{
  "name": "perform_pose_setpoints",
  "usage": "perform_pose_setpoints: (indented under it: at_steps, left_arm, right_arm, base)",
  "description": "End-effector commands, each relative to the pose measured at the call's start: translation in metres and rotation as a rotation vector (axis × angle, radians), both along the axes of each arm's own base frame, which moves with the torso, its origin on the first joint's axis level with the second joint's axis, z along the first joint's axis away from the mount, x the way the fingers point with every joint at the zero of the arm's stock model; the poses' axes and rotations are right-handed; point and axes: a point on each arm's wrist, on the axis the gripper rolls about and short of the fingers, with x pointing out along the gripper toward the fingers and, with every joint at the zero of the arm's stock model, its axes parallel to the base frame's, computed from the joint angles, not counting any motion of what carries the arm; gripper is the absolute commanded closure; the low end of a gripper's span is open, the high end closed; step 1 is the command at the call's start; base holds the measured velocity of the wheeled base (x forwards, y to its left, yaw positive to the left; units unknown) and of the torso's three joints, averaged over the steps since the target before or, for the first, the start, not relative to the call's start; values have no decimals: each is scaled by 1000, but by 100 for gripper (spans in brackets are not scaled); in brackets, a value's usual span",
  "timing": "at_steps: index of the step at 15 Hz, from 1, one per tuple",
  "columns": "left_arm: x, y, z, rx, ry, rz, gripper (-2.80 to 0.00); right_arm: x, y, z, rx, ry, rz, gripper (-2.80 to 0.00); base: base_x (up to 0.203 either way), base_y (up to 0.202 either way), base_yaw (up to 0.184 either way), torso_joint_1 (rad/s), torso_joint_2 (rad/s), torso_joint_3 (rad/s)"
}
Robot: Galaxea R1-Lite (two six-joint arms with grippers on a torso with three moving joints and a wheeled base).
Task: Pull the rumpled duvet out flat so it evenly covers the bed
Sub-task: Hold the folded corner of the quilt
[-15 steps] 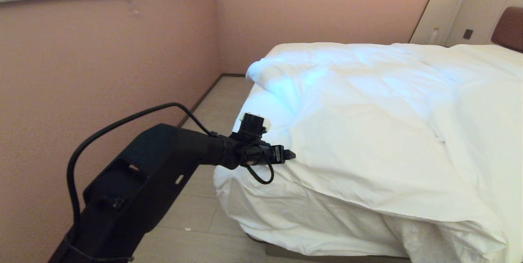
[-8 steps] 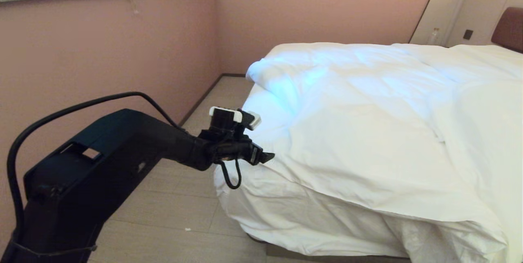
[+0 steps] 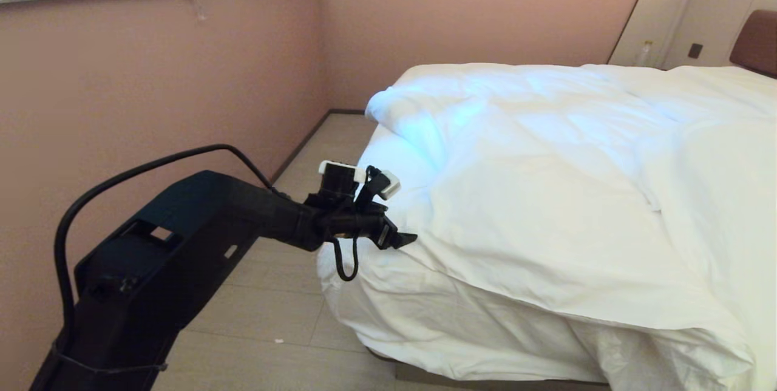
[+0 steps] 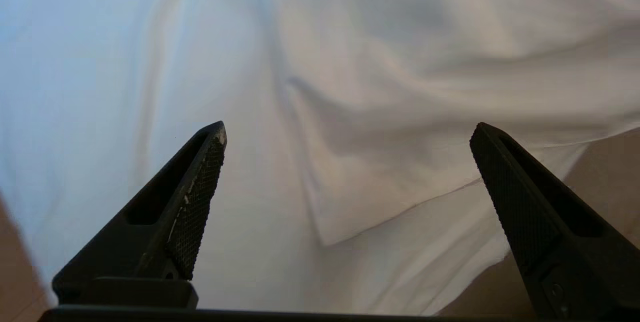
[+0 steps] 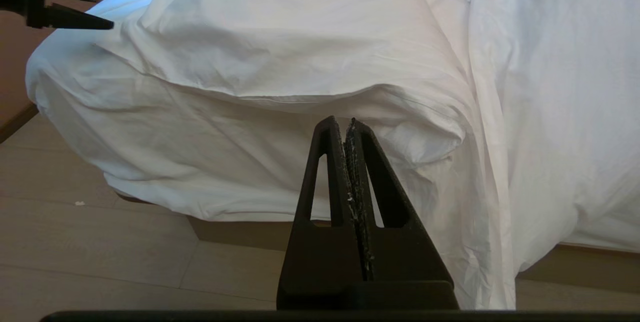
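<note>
One claw is doing the work: your left claw (image 3: 405,238) has drawn back slightly from where it was a second ago and rolled at the wrist, and now sits at the near-left corner of the bed (image 3: 461,342), about 9 o'clock from the middle of the duvet (image 3: 546,197). Its jaws stand wide apart and hold nothing; in the left wrist view the duvet's folded corner (image 4: 340,222) lies between and just beyond the fingertips (image 4: 210,162), not yet touched as far as you can see. That reads as lining up for a grasp, so no pulling has begun. The duvet is bunched toward 3 o'clock, its near edge running on a slant and leaving the bed's linen bare at the near-left corner. Your right claw (image 5: 348,132) is held out before the long near side of the bed, fingers pressed together and empty. No containers are in sight, so nothing is held in one.
</note>
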Motion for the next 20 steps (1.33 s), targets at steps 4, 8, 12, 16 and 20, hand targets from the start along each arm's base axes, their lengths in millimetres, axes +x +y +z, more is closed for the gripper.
perform_pose_setpoints:
  at_steps: [4,8,12,16,20]
  left_arm:
    - [5,-17,-10,11,8,-53,-280]
    - [3,-39,-29,39,11,-106,-280]
    - [5,-52,-37,53,35,-125,-280]
    - [5,-54,-43,58,37,-128,-280]
    - [6,-54,-44,59,36,-129,-154]
  right_arm:
    - [0,0,0,0,1,0,0]
    - [0,0,0,0,1,0,0]
    - [0,0,0,0,1,0,0]
    - [0,0,0,0,1,0,0]
    - [0,0,0,0,1,0,0]
  base:
    - [0,0,0,0,0,0]
    - [0,0,0,0,0,0]
    - [0,0,0,0,0,0]
    - [0,0,0,0,0,0]
    - [0,0,0,0,0,0]
